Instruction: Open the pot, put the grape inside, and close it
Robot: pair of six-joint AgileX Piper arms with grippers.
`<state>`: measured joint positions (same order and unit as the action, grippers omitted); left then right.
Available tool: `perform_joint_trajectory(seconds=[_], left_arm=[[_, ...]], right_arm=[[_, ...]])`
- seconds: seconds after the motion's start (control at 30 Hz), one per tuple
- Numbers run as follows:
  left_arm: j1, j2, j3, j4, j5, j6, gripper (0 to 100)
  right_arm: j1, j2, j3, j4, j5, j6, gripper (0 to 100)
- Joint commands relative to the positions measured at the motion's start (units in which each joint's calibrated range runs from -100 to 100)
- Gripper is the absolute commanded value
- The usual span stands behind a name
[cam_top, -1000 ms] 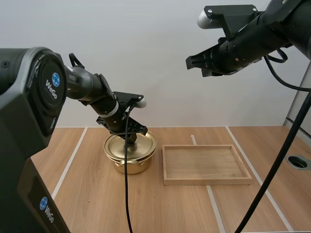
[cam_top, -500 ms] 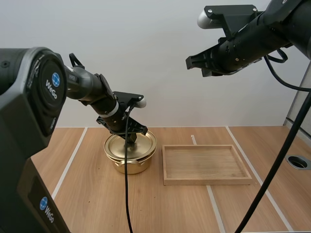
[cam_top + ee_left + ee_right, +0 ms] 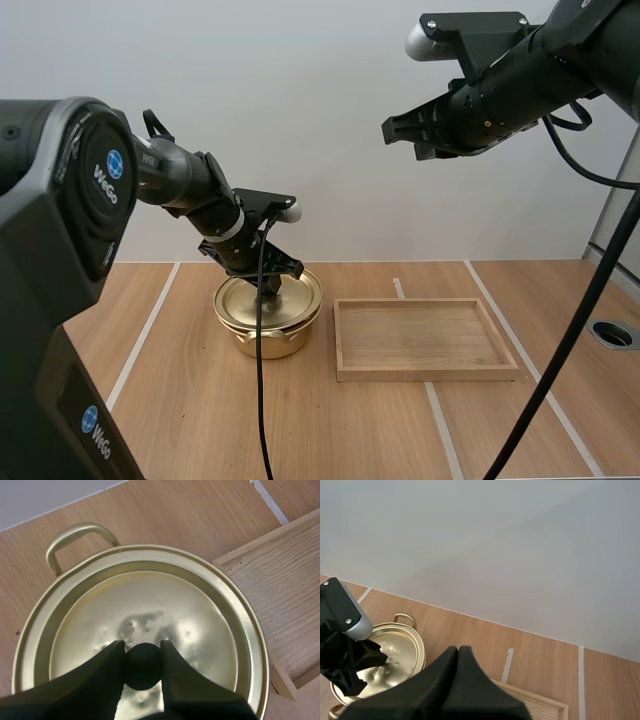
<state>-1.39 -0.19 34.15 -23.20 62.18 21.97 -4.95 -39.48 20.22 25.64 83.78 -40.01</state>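
The left tool (image 3: 142, 652) is clenched on the round black knob (image 3: 142, 667) at the centre of the lid (image 3: 175, 605). Its two black fingers (image 3: 100, 672) press against the knob from either side.

The lid sits slightly tilted on the pot (image 3: 268, 338), so the pot is not fully closed. Both are a shiny gold metal. The lid is a shallow dish with a raised outer rim and a stepped ring inside it, and its surface near the knob shows small uneven reflections. A gold loop handle (image 3: 75, 534) stands out from the pot's side toward the far edge of the table (image 3: 330, 430).

The pot stands left of the table's middle, nearer the far edge than the near one. The wooden tray (image 3: 420, 372) lies just beside it on the right, a light rectangle with a low rim, its long sides running along the table's far edge.

The right tool (image 3: 458, 652) hangs high above the table, well apart from the pot and tray, over the right half toward the far edge. Its fingers lie together as one dark wedge, grasping nothing.
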Motion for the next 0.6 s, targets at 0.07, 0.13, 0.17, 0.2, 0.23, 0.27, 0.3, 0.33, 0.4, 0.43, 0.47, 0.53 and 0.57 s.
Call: perform_joint_trajectory(seconds=[0.07, 0.13, 0.17, 0.2, 0.23, 0.27, 0.3, 0.33, 0.4, 0.43, 0.47, 0.53, 0.57], left_arm=[[-0.02, 0.4, 0.0, 1.2, -2.2, 0.1, 0], [-0.02, 0.4, 0.0, 1.2, -2.2, 0.1, 0], [-0.02, 0.4, 0.0, 1.2, -2.2, 0.1, 2], [-0.02, 0.4, 0.0, 1.3, -2.2, 0.1, 5], [-0.02, 0.4, 0.0, 1.3, -2.2, 0.1, 9], [-0.02, 0.4, 0.0, 1.3, -2.2, 0.1, 15], [-0.02, 0.4, 0.0, 1.4, -2.4, 0.1, 20], [-0.02, 0.4, 0.0, 1.4, -2.4, 0.1, 28], [-0.02, 0.4, 0.0, 1.4, -2.4, 0.1, 47], [-0.02, 0.4, 0.0, 1.4, -2.4, 0.1, 58], [-0.02, 0.4, 0.0, 1.4, -2.4, 0.1, 67], [-0.02, 0.4, 0.0, 1.4, -2.6, 0.1, 82], [-0.02, 0.4, 0.0, 1.4, -2.8, 0.1, 89]], right_arm=[[-0.2, -0.8, 0.1, 0.5, 1.0, -0.5, 0], [-0.2, -0.8, 0.1, 0.5, 1.0, -0.5, 0], [-0.2, -0.8, 0.1, 0.5, 1.2, -0.5, 0], [-0.2, -0.8, 0.1, 0.5, 1.2, -0.5, 0], [-0.2, -0.8, 0.1, 0.5, 1.4, -0.5, 0], [-0.2, -0.8, 0.1, 0.5, 1.4, -0.5, 0], [-0.2, -0.8, 0.1, 0.5, 1.4, -0.5, 0], [-0.2, -0.8, 0.1, 0.5, 1.5, -0.5, 0], [-0.2, -0.8, 0.1, 0.5, 1.8, -0.5, 0], [-0.2, -0.8, 0.1, 0.5, 1.9, -0.5, 0], [-0.2, -0.8, 0.1, 0.5, 1.9, -0.5, 0], [-0.2, -0.8, 0.1, 0.5, 1.9, -0.5, 0], [-0.2, -0.8, 0.1, 0.5, 1.9, -0.5, 0]])
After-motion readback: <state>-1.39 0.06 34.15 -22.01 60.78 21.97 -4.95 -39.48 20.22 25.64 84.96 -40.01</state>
